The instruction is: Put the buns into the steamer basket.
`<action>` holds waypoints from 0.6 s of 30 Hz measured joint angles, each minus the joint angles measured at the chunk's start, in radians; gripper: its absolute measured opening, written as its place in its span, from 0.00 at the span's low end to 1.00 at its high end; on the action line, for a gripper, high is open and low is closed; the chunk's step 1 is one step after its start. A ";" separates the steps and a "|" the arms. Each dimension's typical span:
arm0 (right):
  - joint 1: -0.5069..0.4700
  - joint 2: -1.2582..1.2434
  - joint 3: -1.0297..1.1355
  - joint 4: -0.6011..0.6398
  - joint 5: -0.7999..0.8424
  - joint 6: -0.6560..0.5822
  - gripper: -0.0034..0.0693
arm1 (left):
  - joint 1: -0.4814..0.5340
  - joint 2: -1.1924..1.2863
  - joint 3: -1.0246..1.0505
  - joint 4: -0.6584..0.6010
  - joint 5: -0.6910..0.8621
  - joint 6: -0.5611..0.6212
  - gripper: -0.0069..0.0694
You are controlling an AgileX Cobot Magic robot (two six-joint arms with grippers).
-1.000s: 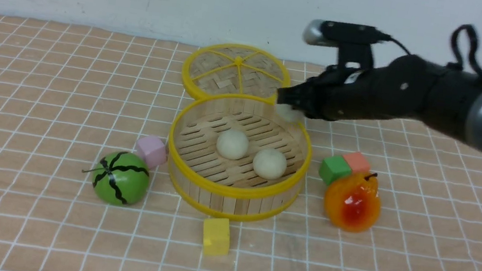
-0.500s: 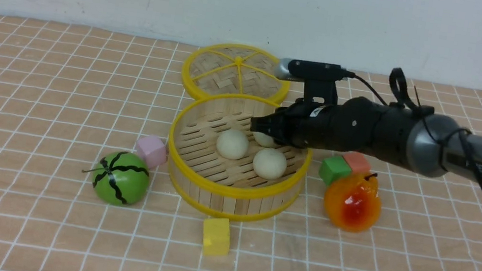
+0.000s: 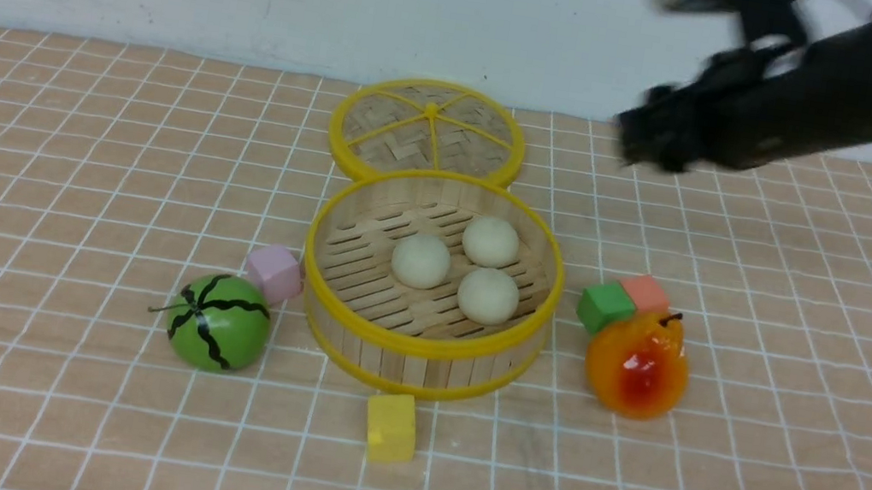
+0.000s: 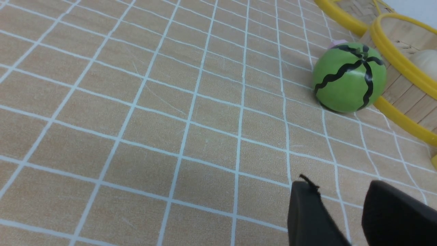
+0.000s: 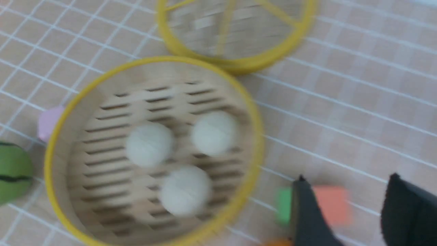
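Checked desk (image 3: 34, 392) bears the steamer basket (image 3: 421, 345); three smooth cream buns (image 3: 421, 260) lie inside, well apart from the raised, wide-open, empty right claw (image 5: 347, 179).

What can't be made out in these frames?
Right gripper: motion-blurred in the front view; jaw gap unreadable there.
Left gripper: absent from the front view; left wrist view's edge cuts its fingers.
Pink block: left wrist view, nearly all behind the watermelon.
Pear: right wrist view, a blurred sliver at the frame edge.
Lid weave: right wrist view, smeared by blur.
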 joint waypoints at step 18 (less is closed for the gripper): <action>-0.274 -0.711 0.715 0.036 -0.166 0.045 0.02 | 0.000 0.000 0.000 0.000 0.000 0.000 0.40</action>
